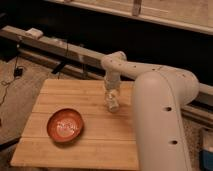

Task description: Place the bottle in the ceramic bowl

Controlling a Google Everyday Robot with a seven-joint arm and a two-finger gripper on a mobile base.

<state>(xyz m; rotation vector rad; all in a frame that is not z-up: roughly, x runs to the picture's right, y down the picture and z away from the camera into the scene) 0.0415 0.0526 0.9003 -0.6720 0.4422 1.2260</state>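
The ceramic bowl (65,125) is orange-red with pale marks inside and sits on the front left part of the wooden table (90,145). The bottle (112,104) is small and whitish, standing roughly upright on or just above the table's back middle, to the right of and behind the bowl. My gripper (111,96) points down directly over the bottle, at its top. The white arm (160,105) reaches in from the right. The bottle's neck is hidden by the gripper.
The table's right side is covered by my big white arm. Behind the table runs a long pale rail (60,47) with cables and a small pale box (34,33). Carpeted floor (15,95) lies to the left.
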